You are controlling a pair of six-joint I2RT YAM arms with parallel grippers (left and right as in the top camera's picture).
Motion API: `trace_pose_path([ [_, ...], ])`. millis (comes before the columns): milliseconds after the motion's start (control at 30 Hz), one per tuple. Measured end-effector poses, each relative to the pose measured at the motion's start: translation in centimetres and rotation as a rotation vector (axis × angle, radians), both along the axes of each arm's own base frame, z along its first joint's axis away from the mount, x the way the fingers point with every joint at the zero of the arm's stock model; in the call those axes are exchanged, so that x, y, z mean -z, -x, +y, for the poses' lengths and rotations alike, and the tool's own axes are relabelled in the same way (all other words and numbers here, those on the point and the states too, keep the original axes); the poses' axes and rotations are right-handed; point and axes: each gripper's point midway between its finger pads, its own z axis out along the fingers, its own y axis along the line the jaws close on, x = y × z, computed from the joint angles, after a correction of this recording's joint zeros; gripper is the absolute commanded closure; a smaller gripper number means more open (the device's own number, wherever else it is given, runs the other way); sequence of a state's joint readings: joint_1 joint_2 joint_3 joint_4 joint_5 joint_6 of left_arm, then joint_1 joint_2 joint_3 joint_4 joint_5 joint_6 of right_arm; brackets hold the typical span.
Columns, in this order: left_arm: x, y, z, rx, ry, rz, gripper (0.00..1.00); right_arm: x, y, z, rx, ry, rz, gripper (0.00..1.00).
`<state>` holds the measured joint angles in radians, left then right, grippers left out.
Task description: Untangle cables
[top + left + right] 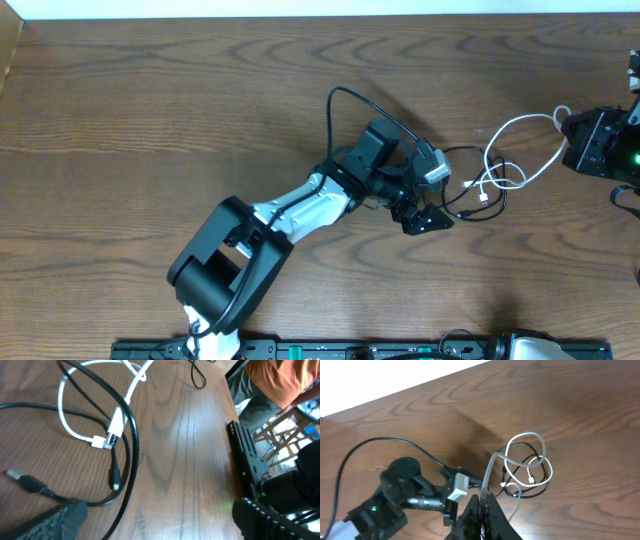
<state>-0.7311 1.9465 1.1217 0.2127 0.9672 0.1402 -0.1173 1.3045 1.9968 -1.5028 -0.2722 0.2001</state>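
Left gripper point(432, 190) spread wide and empty, just beside the looped black cable point(134, 442). Right gripper point(568, 135) clamped on the white cable point(517, 122) near the table's point(150, 100) right edge. Bare wood stretches left.

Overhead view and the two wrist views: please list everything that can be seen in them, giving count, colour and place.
white cable: one, white, right part of the table, its loops crossing the black cable
black cable: one, black, same place, looped around and under the white one
table: one, dark brown wood, under everything
rail: one, black, along the near table edge
person: one, orange top, beyond the table edge, seen only in part
left end effector: one, black, open, at the left edge of the tangle
right end effector: one, black, shut on the white cable, at the right side of the table
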Motion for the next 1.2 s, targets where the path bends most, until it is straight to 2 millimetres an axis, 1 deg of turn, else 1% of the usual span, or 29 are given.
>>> trace_pose_path([
  [100,0.4,0.0,-0.6,0.01,0.018,-0.02,0.06,0.0,0.0,0.0,0.0,0.0,0.003,0.99],
  [167,1.3,-0.1,-1.2,0.017,0.027,-0.03,0.06,0.2,0.2,0.0,-0.002,0.001,0.008,0.99],
  [300,2.7,-0.3,-1.6,0.013,0.029,-0.036,0.06,0.3,0.4,0.0,-0.009,0.006,0.019,0.99],
  [333,2.9,-0.5,-1.7,0.005,0.027,-0.043,0.09,0.4,0.4,0.0,-0.01,0.007,0.021,0.99],
  [367,3.2,-0.7,-1.8,-0.006,0.022,-0.048,0.17,0.4,0.5,0.1,-0.011,0.007,0.022,0.99],
  [400,3.5,-0.8,-1.9,-0.016,0.016,-0.05,0.51,0.5,0.5,0.1,-0.013,0.009,0.026,0.99],
  [433,3.9,-0.9,-2.0,-0.026,0.005,-0.052,0.66,0.5,0.6,0.1,-0.015,0.01,0.029,0.99],
  [467,4.2,-0.9,-2.1,-0.038,-0.005,-0.044,0.71,0.6,0.6,0.1,-0.016,0.011,0.032,0.99],
  [533,4.6,-1.0,-2.2,-0.049,-0.017,-0.045,0.87,0.7,0.8,0.1,-0.018,0.012,0.037,0.99],
  [700,5.0,-1.5,-2.0,-0.094,-0.046,-0.022,0.87,1.0,1.0,-0.3,-0.002,0.032,0.055,0.99],
  [767,5.6,-2.0,-1.3,-0.121,-0.075,0.013,0.86,1.4,1.3,-0.7,0.014,0.05,0.079,0.99],
  [833,6.3,-2.6,-0.1,-0.15,-0.111,0.054,0.85,1.9,1.7,-1.3,0.034,0.072,0.107,0.99],
  [900,6.8,-3.8,1.4,-0.186,-0.132,0.098,0.85,2.4,1.8,-2.0,0.061,0.101,0.131,0.99],
  [967,6.7,-5.1,2.9,-0.212,-0.126,0.133,0.85,2.7,1.8,-2.7,0.091,0.132,0.148,0.99],
  [1000,6.3,-6.2,4.3,-0.225,-0.103,0.164,0.85,2.8,1.8,-3.2,0.109,0.152,0.157,0.99],
  [1100,5.0,-8.1,7.1,-0.24,-0.036,0.222,0.83,3.4,2.4,-5.1,0.202,0.217,0.208,0.99],
  [1200,3.0,-10.4,10.5,-0.273,0.043,0.273,0.83,3.9,2.9,-6.8,0.292,0.275,0.254,0.99],
])
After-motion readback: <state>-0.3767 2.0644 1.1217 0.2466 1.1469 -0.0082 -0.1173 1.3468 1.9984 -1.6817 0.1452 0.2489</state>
